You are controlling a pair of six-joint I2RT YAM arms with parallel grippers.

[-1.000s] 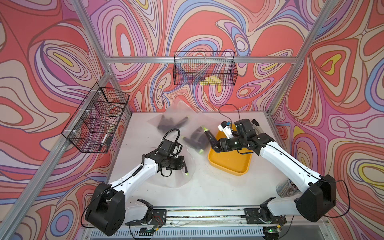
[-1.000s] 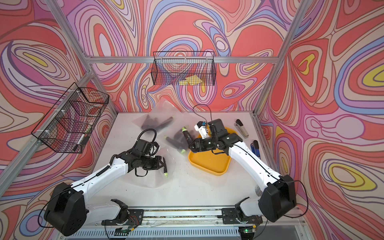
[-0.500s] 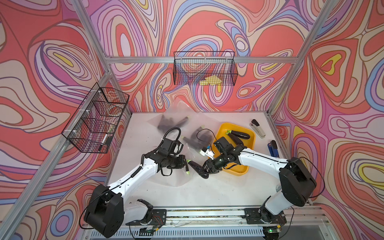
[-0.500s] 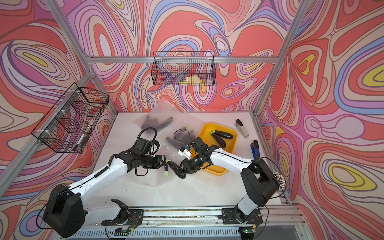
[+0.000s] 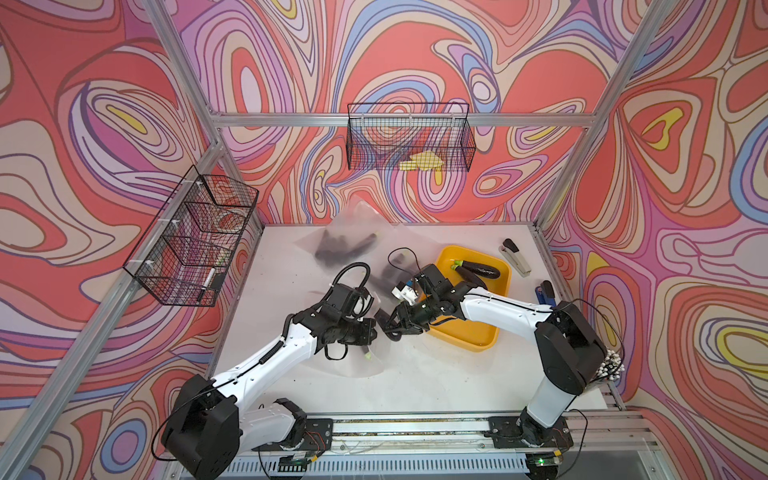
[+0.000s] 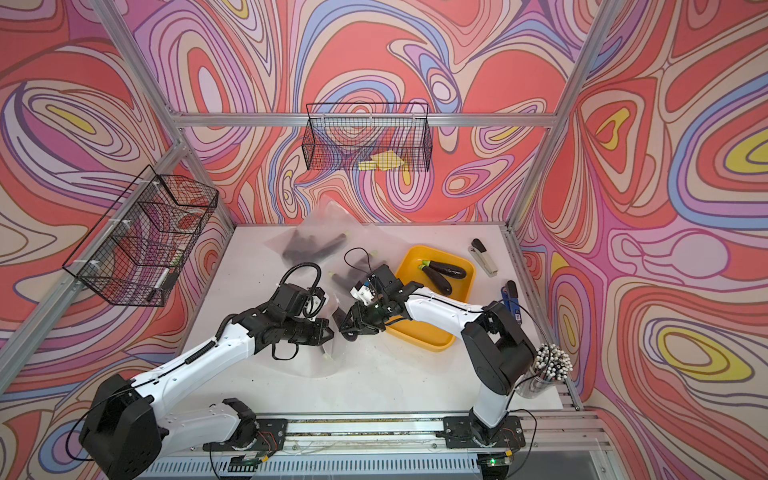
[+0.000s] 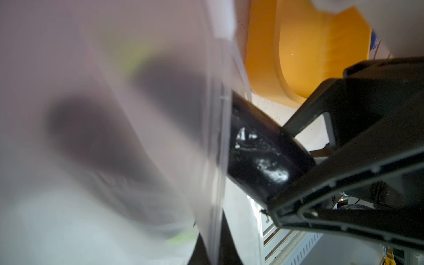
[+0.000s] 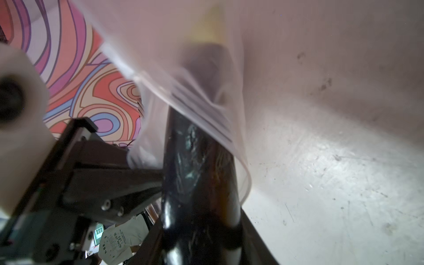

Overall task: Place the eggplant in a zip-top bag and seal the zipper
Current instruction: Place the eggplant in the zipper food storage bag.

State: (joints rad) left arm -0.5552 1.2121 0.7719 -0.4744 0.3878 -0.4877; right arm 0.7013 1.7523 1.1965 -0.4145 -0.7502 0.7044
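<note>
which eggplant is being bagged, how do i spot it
Start at the yellow tray on the right of the table. At its front-left corner the right gripper clamps a dark eggplant. Unlike the loose eggplants in the tray, its tip is inside the clear zip-top bag.

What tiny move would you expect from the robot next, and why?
Probably let go of the eggplant. Its stem end is already past the mouth of the zip-top bag, whose edge the left tool pinches and holds up, though the thick end sits outside, gripped in the right tool.
</note>
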